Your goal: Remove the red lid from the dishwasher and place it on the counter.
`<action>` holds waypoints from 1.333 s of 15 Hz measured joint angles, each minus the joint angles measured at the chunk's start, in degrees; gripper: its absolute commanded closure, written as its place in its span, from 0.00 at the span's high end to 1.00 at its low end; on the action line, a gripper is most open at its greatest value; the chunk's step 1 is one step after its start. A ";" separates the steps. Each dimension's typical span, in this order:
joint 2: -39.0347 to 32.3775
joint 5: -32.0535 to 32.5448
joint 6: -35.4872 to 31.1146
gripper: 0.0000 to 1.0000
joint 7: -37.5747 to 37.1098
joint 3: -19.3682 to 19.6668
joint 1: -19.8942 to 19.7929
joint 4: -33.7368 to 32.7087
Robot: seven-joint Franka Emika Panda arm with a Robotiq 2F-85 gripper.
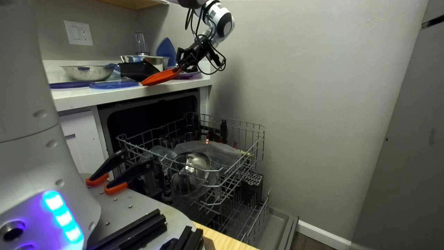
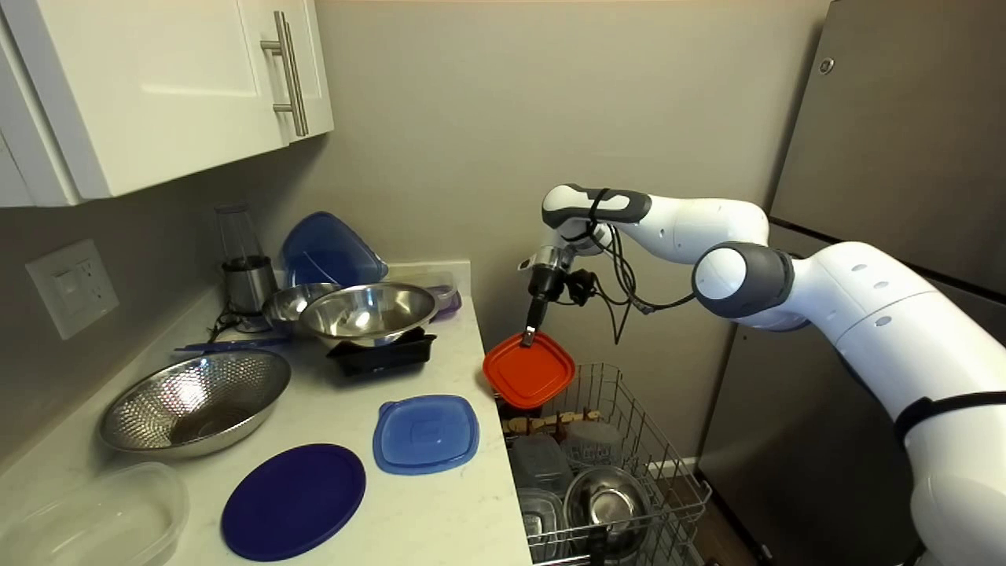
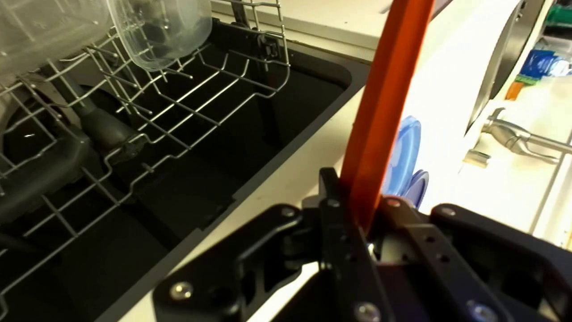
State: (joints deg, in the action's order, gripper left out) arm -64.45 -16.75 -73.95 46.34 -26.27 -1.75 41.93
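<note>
One red lid [image 2: 529, 377] in the gripper [image 3: 361, 197], by the front edge of the counter [image 2: 448, 519]

Pincer narrow, pinching the red lid by one edge. In both exterior views the lid slopes downward from the grip, right at the counter's front edge; whether it touches there, cannot tell. Wrist view has it edge-on, a thin strip. The white arm [image 2: 731, 216] stands out in front of the counter, bent at the joints.

Below the counter: the dishwasher [image 1: 156, 114], open, dark inside. Its upper wire rack [image 1: 236, 121] is out in front of the counter, carrying a round steel vessel [image 2: 607, 503] and clear plastic containers [image 2: 542, 464]. A lower rack [image 1: 242, 211] is also out, farther down from the counter.

On the counter, near its front edge: a light-blue lid [image 2: 427, 435], flat. Farther back from that edge: a round dark-blue lid [image 2: 295, 501], flat. Toward the counter's back side, a perforated colander [image 2: 173, 401]. Nearer the counter's walled end, a steel mixing bowl [image 2: 369, 314] above a black container [image 2: 385, 359]. At that same end of the counter, a large blue lid [image 2: 326, 251] leaning upright. In the counter's back corner, a cup-topped appliance [image 2: 250, 284].
</note>
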 measured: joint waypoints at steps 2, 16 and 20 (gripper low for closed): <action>-0.41 0.00 1.64 0.03 0.60 -0.91 0.69 -0.73; -4.37 0.00 -1.99 0.03 -1.52 -1.14 5.97 -3.77; -4.35 0.00 -3.33 0.03 -3.69 -1.16 6.26 -5.62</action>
State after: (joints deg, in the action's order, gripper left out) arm -68.80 -16.75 -77.28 42.65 -27.43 4.50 36.31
